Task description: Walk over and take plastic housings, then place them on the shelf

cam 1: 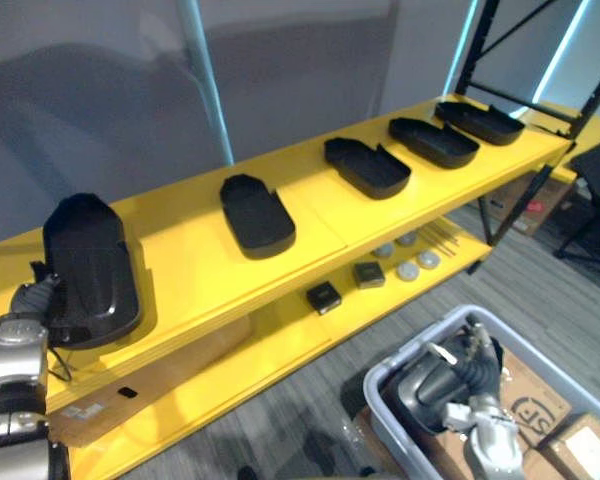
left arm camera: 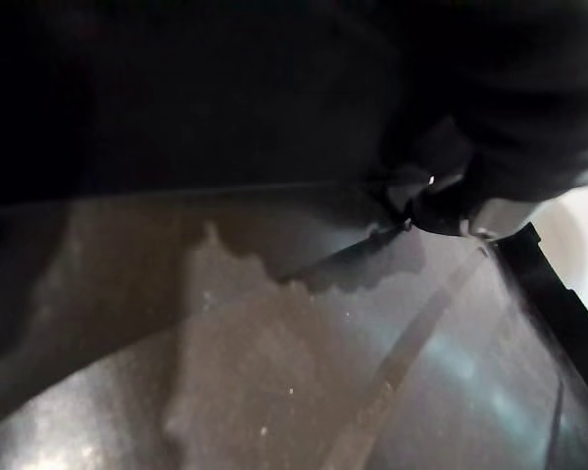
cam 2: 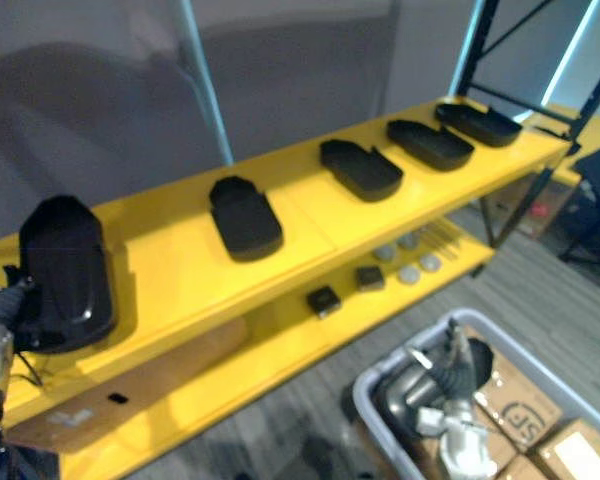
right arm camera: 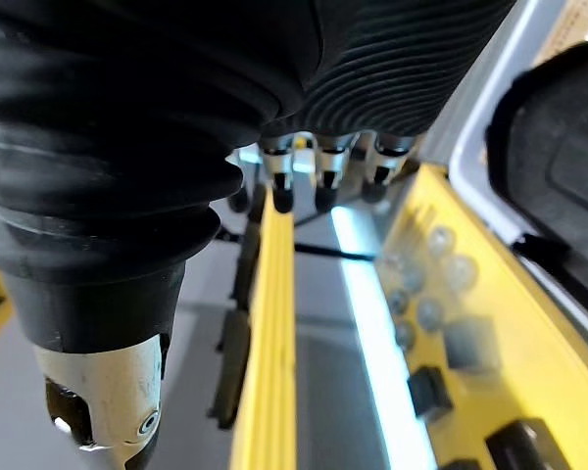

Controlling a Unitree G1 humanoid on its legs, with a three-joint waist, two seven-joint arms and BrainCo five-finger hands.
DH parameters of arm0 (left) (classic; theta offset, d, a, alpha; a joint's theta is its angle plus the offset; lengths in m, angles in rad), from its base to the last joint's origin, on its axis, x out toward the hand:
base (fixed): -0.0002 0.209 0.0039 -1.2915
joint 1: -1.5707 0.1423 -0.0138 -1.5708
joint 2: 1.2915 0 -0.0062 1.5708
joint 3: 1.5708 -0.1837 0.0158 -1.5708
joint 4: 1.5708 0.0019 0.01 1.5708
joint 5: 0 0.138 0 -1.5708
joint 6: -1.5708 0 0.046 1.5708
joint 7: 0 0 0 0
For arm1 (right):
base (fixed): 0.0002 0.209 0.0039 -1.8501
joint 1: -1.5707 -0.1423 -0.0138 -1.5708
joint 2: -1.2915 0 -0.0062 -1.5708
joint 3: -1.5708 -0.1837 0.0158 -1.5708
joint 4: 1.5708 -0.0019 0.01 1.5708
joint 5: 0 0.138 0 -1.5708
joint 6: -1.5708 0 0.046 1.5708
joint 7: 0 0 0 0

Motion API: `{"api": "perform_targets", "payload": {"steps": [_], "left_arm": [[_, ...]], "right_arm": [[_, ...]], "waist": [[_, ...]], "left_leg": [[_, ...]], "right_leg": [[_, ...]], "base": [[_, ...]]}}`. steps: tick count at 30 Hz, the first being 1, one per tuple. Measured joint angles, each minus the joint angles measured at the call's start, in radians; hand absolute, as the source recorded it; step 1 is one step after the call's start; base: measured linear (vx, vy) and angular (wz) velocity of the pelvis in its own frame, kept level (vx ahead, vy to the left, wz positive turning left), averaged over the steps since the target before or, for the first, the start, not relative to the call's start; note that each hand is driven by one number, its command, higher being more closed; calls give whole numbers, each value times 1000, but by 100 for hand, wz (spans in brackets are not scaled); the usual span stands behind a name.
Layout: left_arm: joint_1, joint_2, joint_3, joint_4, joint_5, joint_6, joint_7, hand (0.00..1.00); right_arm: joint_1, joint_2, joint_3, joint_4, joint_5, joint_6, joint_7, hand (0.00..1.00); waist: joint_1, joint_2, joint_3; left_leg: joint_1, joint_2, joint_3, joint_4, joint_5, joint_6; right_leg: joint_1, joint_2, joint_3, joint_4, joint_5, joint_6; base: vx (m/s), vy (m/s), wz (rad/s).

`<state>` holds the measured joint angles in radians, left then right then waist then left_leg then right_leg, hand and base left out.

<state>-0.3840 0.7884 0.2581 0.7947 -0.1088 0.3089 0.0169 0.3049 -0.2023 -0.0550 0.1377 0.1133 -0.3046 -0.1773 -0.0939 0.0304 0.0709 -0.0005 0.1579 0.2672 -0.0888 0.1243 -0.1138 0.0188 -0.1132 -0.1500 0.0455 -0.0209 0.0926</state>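
A large black plastic housing (cam 1: pixel 90 270) lies at the left end of the yellow shelf's (cam 1: pixel 195 270) top level. My left hand (cam 1: pixel 32 297) grips its near left edge with curled fingers, and the left wrist view has its glossy dark shell (left arm camera: pixel 304 362) right against the camera. Several more housings (cam 1: pixel 257 213) lie in a row along the same level toward the far right. My right hand (cam 1: pixel 472 362) hangs with relaxed fingers (right arm camera: pixel 318 181) and holds nothing, above a grey bin (cam 1: pixel 380 385). Another black housing (cam 1: pixel 420 395) lies in that bin.
The lower shelf level carries two small black boxes (cam 1: pixel 323 296), grey discs (cam 1: pixel 410 265) and a cardboard sheet (cam 1: pixel 130 385). Cardboard boxes (cam 1: pixel 540 410) lie in the bin. A black rack upright (cam 1: pixel 515 195) and a dark chair (cam 1: pixel 595 200) are at the right.
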Motion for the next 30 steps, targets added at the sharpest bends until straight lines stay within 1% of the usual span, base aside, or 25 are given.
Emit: {"api": "perform_targets", "payload": {"steps": [2, 4, 9, 11, 15, 21, 24, 28, 30], "left_arm": [[-28, 0, -3, 29, -22, 21, 2, 100], [-50, 0, -4, 55, -44, 28, 3, 100], [-70, 0, -15, 100, -52, 28, 17, 100], [-85, 0, -45, 118, -52, 28, 29, 100], [-107, 0, -46, 134, -51, 27, 48, 100], [-131, 1, -50, 174, -46, 28, 49, 100], [-135, 26, -84, 178, -41, 28, 55, 100], [-142, 36, -83, 179, -41, 28, 79, 100], [-166, 36, -83, 197, -42, 27, 87, 100]], "right_arm": [[-1, -3, 0, 0, 1, 0, 2, 0], [-1, -6, 0, 0, 1, 1, 2, 0], [-4, -24, 7, 0, 14, 1, 2, 0], [-3, -27, 11, 2, 23, 1, 1, 0], [-6, -28, 20, 1, 32, 1, 1, 0], [-6, -34, 20, 1, 32, 1, 1, 0], [-9, -34, 20, 1, 38, 1, 1, 0], [-7, -49, 21, 0, 41, 1, 4, 0], [-6, -60, 21, -1, 41, 1, 4, 0]], "waist": [[-4, -2, 7], [-5, -3, 13], [-30, -2, 31], [-31, -1, 35], [-32, -1, 56], [-36, 0, 71], [-54, 0, 83], [-59, 8, 94], [-63, 7, 112]], "left_leg": [[1, 0, 10, 0, 0, 0], [0, 1, 14, 0, 0, 0], [-2, 1, 17, 0, 0, 0], [-2, 2, 18, 0, 0, 0], [-4, 3, 26, 0, 0, 0], [-4, 3, 42, 2, 0, 0], [0, 3, 42, 2, 0, 0], [-4, 1, 51, 2, 0, 1], [-2, 1, 51, 5, 0, 1]], "right_leg": [[-6, 0, 10, 3, 0, 1], [-13, 1, 15, 7, 0, 1], [-19, 1, 18, 13, 0, 0], [-20, 1, 20, 14, -1, -1], [-37, 3, 34, 25, -1, -1], [-54, 3, 48, 42, -1, 0], [-60, 1, 48, 62, -14, -2], [-87, 0, 66, 90, -26, -1], [-91, -1, 67, 104, -32, 0]], "base": [[2, -9, -12], [-7, -13, -9], [-2, -3, -1], [0, 0, 0], [-9, 2, -8], [3, 3, -7], [0, 0, 0], [-12, 2, -8], [-5, 1, -3]]}}
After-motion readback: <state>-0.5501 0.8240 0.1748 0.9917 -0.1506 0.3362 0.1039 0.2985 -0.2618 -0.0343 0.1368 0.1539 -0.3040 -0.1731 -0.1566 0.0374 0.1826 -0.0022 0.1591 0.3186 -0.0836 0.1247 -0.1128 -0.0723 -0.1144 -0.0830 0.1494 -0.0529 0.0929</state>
